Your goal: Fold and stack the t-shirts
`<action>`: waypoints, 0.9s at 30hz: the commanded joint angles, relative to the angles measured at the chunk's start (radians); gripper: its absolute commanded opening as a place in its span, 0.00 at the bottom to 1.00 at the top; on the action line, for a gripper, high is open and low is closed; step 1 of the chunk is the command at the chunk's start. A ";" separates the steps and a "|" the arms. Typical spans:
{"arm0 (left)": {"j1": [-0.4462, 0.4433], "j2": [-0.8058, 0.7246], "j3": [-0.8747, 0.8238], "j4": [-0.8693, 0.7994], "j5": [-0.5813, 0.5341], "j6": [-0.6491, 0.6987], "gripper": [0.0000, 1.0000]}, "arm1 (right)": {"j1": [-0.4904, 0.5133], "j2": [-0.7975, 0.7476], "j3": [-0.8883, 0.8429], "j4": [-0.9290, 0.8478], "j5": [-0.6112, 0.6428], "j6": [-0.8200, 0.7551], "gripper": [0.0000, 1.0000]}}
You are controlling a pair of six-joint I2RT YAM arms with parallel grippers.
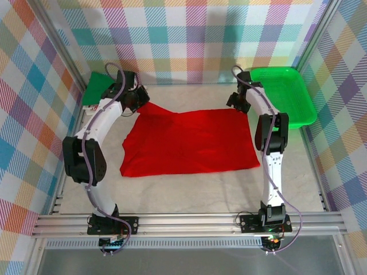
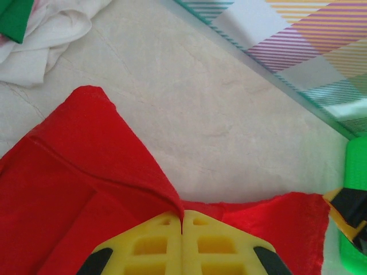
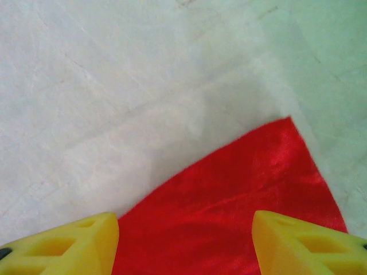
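Red t-shirt [image 1: 189,140]: who has hold of it?

— The left pincer [image 2: 182,240]. Its jaws are pressed together on a ridge of red cloth at the far left corner, and that corner is drawn toward the far left of the worktop [image 1: 218,189].

— And the right pincer [image 3: 183,240]?

— Its jaws stand well apart on either side of the far right corner, which lies flat on the worktop between them. Nothing is gripped there.

— Where does the rest lie?

— Spread across the middle of the worktop, mostly flat, with a crease running from the left grip toward the centre. Far left, beside the left arm, a dark green t-shirt [image 1: 94,86] touches some crumpled whitish cloth [image 2: 40,40]. The green basket [image 1: 304,109] sits far right, apart from the red t-shirt.

— So what is the step?

— I'd judge it's getting both far corners in hand for the first fold. The right pincer should come straight down so the corner tip sits deep between its fingers, then close on the cloth alone without scraping the worktop. After that, both corners want lifting level and drawing toward the near edge together, or the fold goes skew. The left side is bunched, so a slight outward pull beforehand would flatten it.
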 commanded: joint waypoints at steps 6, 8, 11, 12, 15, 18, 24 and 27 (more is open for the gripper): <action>-0.023 -0.102 -0.056 0.031 -0.002 0.012 0.00 | -0.007 0.118 0.146 -0.132 0.008 0.028 0.63; -0.023 -0.105 -0.062 0.028 -0.008 0.017 0.00 | -0.006 0.127 0.152 -0.134 0.011 0.027 0.62; -0.024 -0.105 -0.065 0.022 -0.007 0.020 0.00 | -0.008 0.145 0.174 -0.147 0.034 0.022 0.60; -0.024 -0.107 -0.070 0.025 -0.004 0.021 0.00 | -0.008 0.157 0.189 -0.162 0.046 0.019 0.58; -0.027 -0.105 -0.074 0.021 -0.005 0.029 0.00 | -0.008 0.169 0.197 -0.154 0.050 0.013 0.61; -0.027 -0.106 -0.081 0.016 -0.013 0.035 0.00 | -0.009 0.188 0.222 -0.140 0.038 0.009 0.60; -0.027 -0.096 -0.090 0.019 -0.014 0.044 0.00 | -0.005 0.266 0.354 -0.188 0.037 -0.010 0.42; -0.027 -0.088 -0.091 0.018 -0.019 0.044 0.00 | -0.006 0.291 0.396 -0.217 0.048 -0.016 0.33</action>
